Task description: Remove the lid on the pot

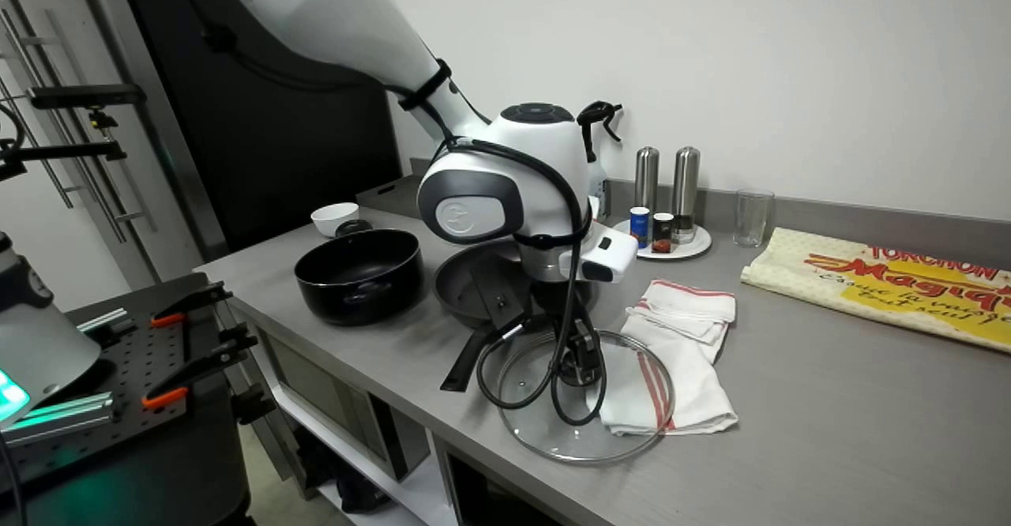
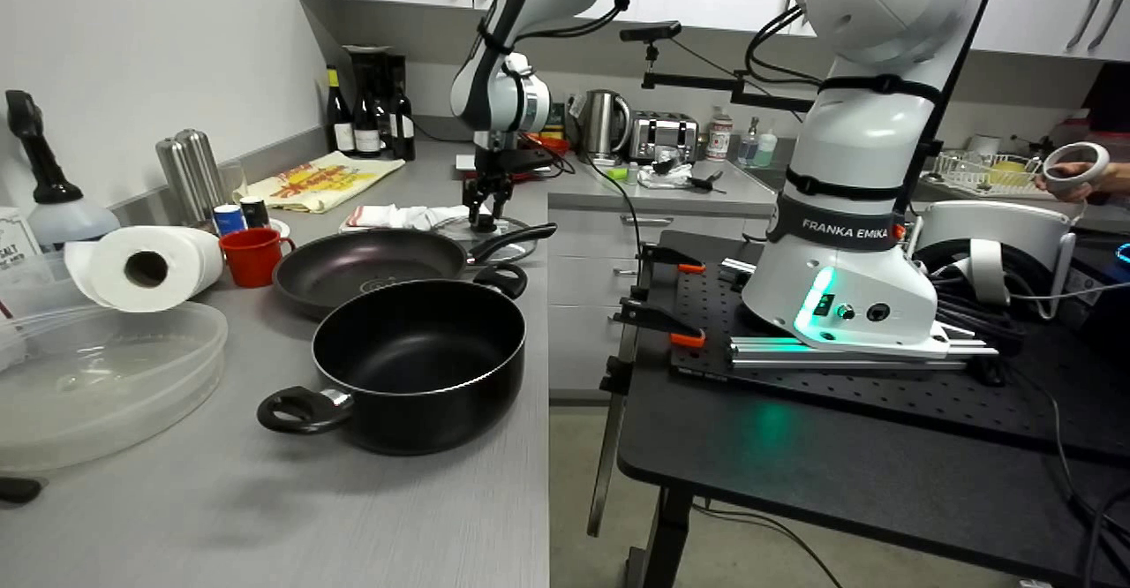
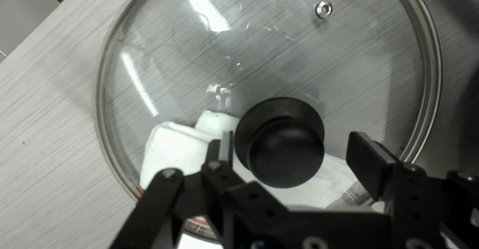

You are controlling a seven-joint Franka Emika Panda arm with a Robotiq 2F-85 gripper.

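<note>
The clear glass lid (image 1: 545, 435) with its metal rim lies on the counter, partly over a white towel. It also shows in an exterior view (image 2: 455, 228) and fills much of the wrist view (image 3: 262, 54). Its black knob (image 3: 286, 151) stands up at the centre. My gripper (image 3: 290, 140) is open, with one finger on each side of the knob. The left finger is close to the knob and a gap shows at the right one. The black pot (image 1: 359, 289) stands uncovered at the counter edge, apart from the lid; it also shows in an exterior view (image 2: 433, 411).
A black frying pan (image 2: 371, 261) stands between pot and lid, its handle reaching near the lid. The white towel (image 1: 699, 388) lies partly under the lid. A plate (image 1: 695, 248) with shakers, a glass (image 1: 753, 218) and a yellow cloth (image 1: 885, 289) are along the wall.
</note>
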